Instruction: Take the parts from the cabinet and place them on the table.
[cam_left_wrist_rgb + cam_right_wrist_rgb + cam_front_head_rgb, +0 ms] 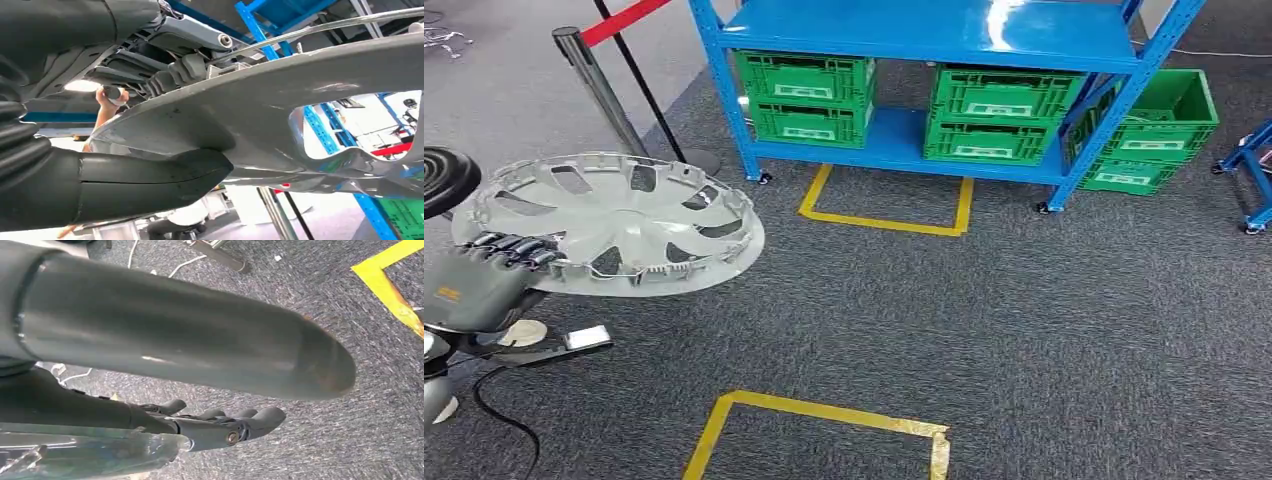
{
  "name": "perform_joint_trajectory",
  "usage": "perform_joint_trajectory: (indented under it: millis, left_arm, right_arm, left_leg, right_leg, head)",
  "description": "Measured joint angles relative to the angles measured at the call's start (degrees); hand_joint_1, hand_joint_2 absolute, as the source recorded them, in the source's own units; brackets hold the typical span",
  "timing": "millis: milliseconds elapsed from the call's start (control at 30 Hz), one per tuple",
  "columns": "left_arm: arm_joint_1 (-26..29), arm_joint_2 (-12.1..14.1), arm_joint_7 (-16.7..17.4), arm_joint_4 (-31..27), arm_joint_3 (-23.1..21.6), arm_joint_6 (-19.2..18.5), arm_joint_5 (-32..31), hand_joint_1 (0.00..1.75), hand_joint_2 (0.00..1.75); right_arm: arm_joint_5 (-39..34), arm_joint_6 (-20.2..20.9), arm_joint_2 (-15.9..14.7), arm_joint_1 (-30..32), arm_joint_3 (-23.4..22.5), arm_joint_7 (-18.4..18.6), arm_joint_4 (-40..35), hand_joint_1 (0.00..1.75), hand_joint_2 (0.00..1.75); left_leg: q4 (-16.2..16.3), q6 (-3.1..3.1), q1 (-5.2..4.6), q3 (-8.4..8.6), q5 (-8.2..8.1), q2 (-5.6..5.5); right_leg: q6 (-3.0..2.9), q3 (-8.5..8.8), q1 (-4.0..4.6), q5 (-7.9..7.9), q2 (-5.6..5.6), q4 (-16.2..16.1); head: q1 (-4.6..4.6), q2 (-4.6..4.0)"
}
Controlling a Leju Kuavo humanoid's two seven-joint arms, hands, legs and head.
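One left robot hand grips a round, spoked plastic hubcap.

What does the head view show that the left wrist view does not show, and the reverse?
Head view alone: the whole silver wheel cover from above, held level over the grey carpet, and yellow tape squares on the floor.

Left wrist view alone: the underside of the cover, the thick grey thumb pressed beneath it, and a person's raised hand behind.

Both: the left hand gripping the cover's rim, and the blue rack.
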Motion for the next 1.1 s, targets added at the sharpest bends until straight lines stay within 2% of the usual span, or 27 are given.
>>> perform_joint_trajectory:
  millis: [367,400,433,467,500,533,600,633,667,700,733,767,800,833,867,933,1000,1033,1067,1100]
  left_arm:
    - [0.05,0.0,0.0,0.0,0.0,0.0,0.0,1.75,1.75]
    - [0.02,0.18,0.0,0.0,0.04,-0.26,0.04,1.75,1.75]
    - [-0.09,0.24,0.0,0.0,0.07,-0.88,0.26,1.75,1.75]
    - [-0.25,0.37,-0.02,0.0,0.15,-1.36,0.44,1.75,1.75]
    - [-0.55,0.31,-0.02,0.04,0.15,-1.79,0.46,1.75,1.75]
    - [-0.82,0.28,-0.09,0.11,0.15,-2.01,0.46,1.75,1.75]
    - [-0.86,0.09,-0.09,0.28,0.15,-2.08,0.44,1.75,1.75]
    - [-0.97,-0.04,-0.09,0.35,0.15,-2.08,0.44,1.75,1.75]
    - [-0.96,-0.15,-0.09,0.44,0.15,-2.1,0.44,1.75,1.75]
    - [-0.94,-0.26,-0.11,0.55,0.15,-2.12,0.44,1.75,1.75]
    - [-0.94,-0.35,-0.11,0.57,0.15,-2.14,0.44,1.75,1.75]
    - [-0.94,-0.39,-0.13,0.57,0.13,-2.16,0.44,1.75,1.75]
    - [-0.97,-0.26,-0.13,0.57,0.17,-2.16,0.44,1.75,1.75]
    - [-0.89,-0.13,-0.13,0.57,0.28,-2.16,0.44,1.75,1.75]
    - [-0.89,-0.13,-0.2,0.57,0.3,-2.16,0.44,1.75,1.75]
    - [-0.96,-0.09,-0.2,0.66,0.39,-2.21,0.44,1.75,1.75]
    - [-0.91,-0.09,-0.2,0.68,0.42,-2.19,0.44,1.75,1.75]
    - [-0.89,-0.05,-0.2,0.68,0.44,-2.16,0.46,1.75,1.75]
    - [-1.08,-0.04,-0.2,0.68,0.44,-2.16,0.44,1.75,1.75]
    - [-1.15,-0.04,-0.2,0.68,0.44,-2.16,0.44,1.75,1.75]
  right_arm:
    - [0.02,0.0,0.0,0.0,0.0,0.0,0.0,0.0,0.0]
    - [0.26,-0.18,0.09,-0.06,0.0,0.0,-0.02,0.0,0.0]
    - [1.1,-0.59,0.11,-0.14,0.15,0.02,-0.02,0.0,0.0]
    - [1.71,-0.99,0.07,-0.11,0.42,0.07,-0.02,0.0,0.0]
    - [2.34,-1.24,0.13,-0.03,0.74,0.13,-0.04,0.0,0.0]
    - [2.51,-1.36,0.18,-0.13,0.94,0.18,-0.04,0.0,0.0]
    - [2.75,-1.38,0.24,-0.19,1.36,0.26,-0.09,0.0,0.0]
    - [2.84,-1.38,0.31,-0.17,1.55,0.26,-0.11,0.0,0.0]
    - [2.93,-1.38,0.33,-0.12,1.66,0.28,-0.11,0.0,0.0]
    - [2.95,-1.38,0.33,-0.12,1.68,0.28,-0.11,0.0,0.0]
    - [2.95,-1.38,0.33,-0.14,1.7,0.28,-0.11,0.0,0.0]
    - [2.97,-1.4,0.33,-0.15,1.7,0.28,-0.11,0.0,0.0]
    - [2.97,-1.4,0.48,-0.39,1.73,0.28,-0.18,0.0,0.0]
    - [3.02,-1.4,0.73,-0.35,1.71,0.28,-0.28,0.0,0.0]
    - [3.08,-1.44,0.72,-0.37,1.73,0.28,-0.28,0.0,0.0]
    - [3.06,-1.42,0.7,-0.33,1.73,0.28,-0.28,0.0,0.0]
    - [3.08,-1.42,0.72,-0.31,1.79,0.28,-0.28,0.0,0.0]
    - [3.1,-1.42,0.74,-0.46,1.92,0.28,-0.28,0.0,0.0]
    - [3.1,-1.51,0.74,-0.5,2.03,0.26,-0.28,0.0,0.0]
    - [3.1,-1.51,0.74,-0.42,2.1,0.26,-0.28,0.0,0.0]
  left_leg:
    - [0.0,0.09,0.0,-0.08,0.11,0.0]
    - [0.17,0.87,-0.28,-0.2,-0.13,-0.04]
    - [-0.59,1.42,-0.29,0.0,0.14,-0.1]
    - [-2.42,1.61,0.54,0.94,1.17,-0.15]
    - [-3.09,1.6,0.48,1.29,1.54,-0.27]
    - [-3.16,1.66,0.64,1.23,1.77,-0.5]
    - [-3.15,1.4,0.8,0.84,1.92,-0.95]
    - [-3.12,1.13,0.97,0.62,2.1,-1.31]
    - [-3.07,0.8,1.19,0.36,2.31,-1.84]
    - [-2.95,0.43,1.49,0.06,2.53,-2.34]
    - [-2.6,-0.15,1.94,-0.44,2.73,-3.02]
    - [-1.85,-0.75,2.38,-1.03,2.73,-3.55]
    - [-0.71,-1.54,2.28,-1.7,2.64,-3.98]
    - [-0.16,-2.06,2.28,-2.28,2.5,-4.48]
    - [0.19,-2.17,2.18,-2.39,2.67,-4.89]
    - [-0.27,-2.34,2.31,-2.46,3.3,-5.58]
    - [-0.23,-2.7,2.61,-2.95,3.65,-6.4]
    - [0.98,-2.6,2.27,-3.57,2.26,-4.01]
    - [4.16,-2.5,1.99,-4.86,-0.32,-2.13]
    - [8.77,-2.46,1.92,-6.64,-3.03,-1.24]
  right_leg:
    - [0.02,-0.07,0.0,0.07,0.0,0.0]
    - [0.77,0.16,-0.33,0.41,-0.22,-0.56]
    - [1.0,0.44,-0.27,0.57,-0.32,-1.03]
    - [0.95,0.14,0.0,0.4,-0.39,-0.97]
    - [1.21,-0.26,-0.05,-0.95,-0.22,0.2]
    - [1.51,-1.59,-0.24,-3.64,-0.13,3.59]
    - [2.23,-5.2,-0.82,-8.56,-0.15,12.67]
    - [2.59,-6.19,-1.09,-9.7,-0.16,15.51]
    - [2.92,-5.91,-1.42,-9.35,-0.16,15.67]
    - [3.34,-4.34,-1.75,-8.01,-0.13,13.33]
    - [3.8,-1.4,-2.16,-5.73,0.07,8.23]
    - [4.37,1.89,-2.74,-3.89,1.11,2.9]
    - [5.17,3.51,-3.08,-4.6,3.65,-0.04]
    - [3.78,3.05,-2.79,-4.51,3.95,0.53]
    - [2.75,2.67,-2.7,-4.54,3.07,1.44]
    - [2.12,3.09,-2.46,-4.58,2.18,2.04]
    - [1.32,1.93,-2.68,-4.22,1.22,2.22]
    - [0.76,2.53,-2.53,-3.87,0.6,2.2]
    - [0.4,2.33,-2.35,-3.64,0.12,2.09]
    - [0.15,2.11,-2.14,-3.44,-0.45,2.07]
  head:
    - [0.0,0.0]
    - [-0.02,0.0]
    - [-0.13,0.0]
    - [-0.09,0.0]
    - [0.04,0.0]
    - [0.26,0.02]
    - [0.44,0.02]
    - [0.37,0.02]
    - [0.46,0.02]
    - [0.35,0.02]
    - [0.42,0.02]
    - [0.44,0.02]
    - [0.46,0.02]
    - [0.7,0.02]
    - [0.01,0.04]
    - [-0.44,0.0]
    - [-0.42,0.0]
    - [-0.79,0.02]
    - [-0.96,0.02]
    - [-1.2,0.02]
